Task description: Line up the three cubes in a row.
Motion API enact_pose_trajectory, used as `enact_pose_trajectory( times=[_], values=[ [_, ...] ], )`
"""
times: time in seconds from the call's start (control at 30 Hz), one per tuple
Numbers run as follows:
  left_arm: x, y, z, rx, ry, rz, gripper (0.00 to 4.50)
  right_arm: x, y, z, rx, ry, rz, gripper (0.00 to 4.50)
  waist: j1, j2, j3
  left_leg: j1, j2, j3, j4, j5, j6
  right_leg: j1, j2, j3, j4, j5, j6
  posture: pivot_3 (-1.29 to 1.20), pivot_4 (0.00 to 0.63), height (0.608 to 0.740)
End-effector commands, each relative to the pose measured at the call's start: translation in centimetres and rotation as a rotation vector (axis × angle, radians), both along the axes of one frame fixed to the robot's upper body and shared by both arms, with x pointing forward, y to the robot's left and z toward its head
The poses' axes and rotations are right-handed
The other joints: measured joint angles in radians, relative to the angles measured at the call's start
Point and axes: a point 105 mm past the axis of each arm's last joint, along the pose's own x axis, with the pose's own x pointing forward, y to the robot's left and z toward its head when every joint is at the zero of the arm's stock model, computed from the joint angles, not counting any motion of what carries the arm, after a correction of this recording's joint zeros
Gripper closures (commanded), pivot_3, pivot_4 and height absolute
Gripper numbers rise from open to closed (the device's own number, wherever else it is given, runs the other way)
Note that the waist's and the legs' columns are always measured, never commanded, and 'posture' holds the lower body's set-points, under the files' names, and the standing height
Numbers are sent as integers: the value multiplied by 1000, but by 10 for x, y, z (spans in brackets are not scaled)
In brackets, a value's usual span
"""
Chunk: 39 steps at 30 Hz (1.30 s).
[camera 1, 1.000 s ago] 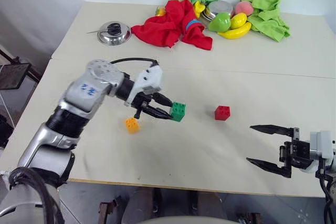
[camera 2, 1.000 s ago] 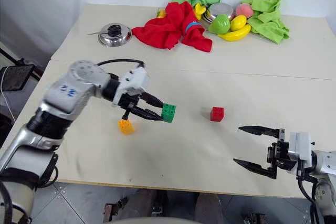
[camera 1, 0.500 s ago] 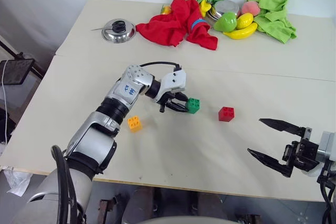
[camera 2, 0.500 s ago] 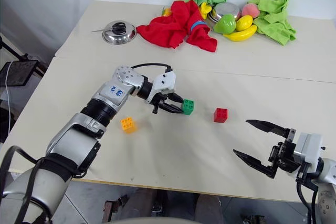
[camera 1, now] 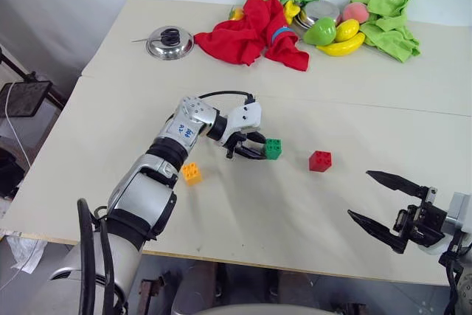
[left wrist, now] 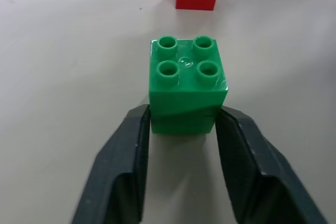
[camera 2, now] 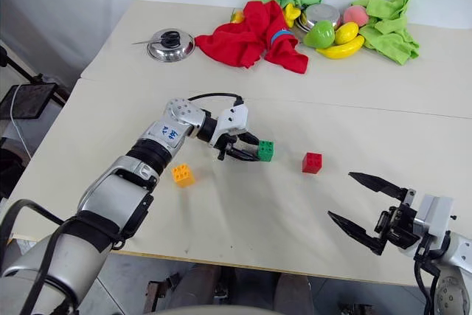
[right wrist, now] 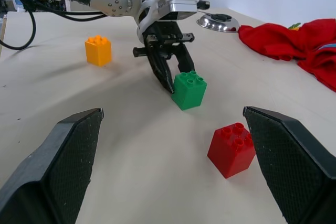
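Your left claw (camera 1: 262, 150) reaches out over the middle of the table (camera 1: 243, 234), angled down, with the green cube (camera 1: 273, 149) right at its tip. The cube stands upright on the table with its studs up, and its near end sits inside the mouth of the claw. You cannot tell from here whether the claw is clamped on the cube or has let go of it. The red cube (camera 1: 320, 161) stands straight past the claw's tip, just beyond the green one. The two cubes are near each other but not touching, and the red one is also upright. The orange-yellow cube (camera 1: 192, 173) is back behind the claw beside your left forearm, on the side nearer you, and well apart from the other two. Your right claw (camera 1: 360, 195) hangs near the front edge of the table with its jaws spread wide and nothing between them. It points toward the red cube, which lies ahead of it with a clear stretch of table between. At the far side of the table, well beyond both claws, lie a steel pot lid (camera 1: 169, 42), a red cloth (camera 1: 251, 31) and a heap of green cloths and toy fruit with a banana (camera 1: 341, 47).
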Motion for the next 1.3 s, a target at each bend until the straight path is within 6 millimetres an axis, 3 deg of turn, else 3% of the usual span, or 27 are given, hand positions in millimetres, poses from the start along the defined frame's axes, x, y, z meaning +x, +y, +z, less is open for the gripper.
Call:
enact_pose_trajectory(
  times=[0.03, 0.17, 0.33, 0.53, 0.8, 0.9, 1.03, 1.17, 1.3],
  values=[
    [2, -6, 20, -58, -59, -25, 1231, -2, -8, -3, 0, -22, -8, 0, -1, 0, 0, 0, 0, 0, 0, 0, 0, 0, 0, 0, 0, 0, 0, 0, 150, 740],
    [4, -5, 46, -159, -93, -48, 46, -1, -12, -9, 4, -19, 1, 0, -3, 0, 0, 0, 0, 0, 0, 0, 0, 0, 0, 0, 0, 0, 0, 0, 150, 740],
    [-5, 26, 70, -188, -124, -156, 12, 3, -14, -13, 12, -10, 36, 0, -14, 0, 0, -1, 0, 0, 0, 0, 0, -1, 0, 0, 1, 0, 0, 0, 150, 740],
    [-21, 103, 85, -316, -156, -121, 12, 15, -10, -11, 54, 14, 84, 0, -48, 0, 0, 0, 6, 0, 1, 0, 0, -2, 0, 1, 3, 0, 0, 0, 150, 740],
    [-53, 222, 55, -398, -159, 308, 12, 19, 23, -2, 98, -66, 242, 0, -49, 0, 0, 3, 7, 0, 1, 1, -1, 0, 0, 2, 5, 0, -1, 0, 150, 740],
    [-72, 251, 45, -404, -164, 448, 12, 18, 35, -1, 112, -70, 311, 0, -53, 0, 0, 4, 6, 0, 1, 1, -1, 0, 0, 2, 5, 0, -1, 0, 150, 740],
    [-99, 270, 34, -429, -135, 575, 12, 16, 50, 2, 114, -50, 398, 0, -39, 0, 0, 4, 6, -2, 1, 0, -1, 2, -1, 2, 5, 0, -1, 0, 150, 740],
    [-140, 289, -7, -380, -61, 702, 12, 18, 63, 9, 112, -51, 436, 0, -56, 1, 0, 7, 6, 0, -2, -1, -3, 1, -1, 4, 5, -1, -2, 0, 150, 740],
    [-151, 272, -15, -406, -57, 693, 12, 20, 62, 10, 100, -60, 425, 0, -42, 0, 0, 8, 8, 0, -2, -1, -4, 2, 0, 3, 6, -2, -3, 0, 150, 740]
  ],
)
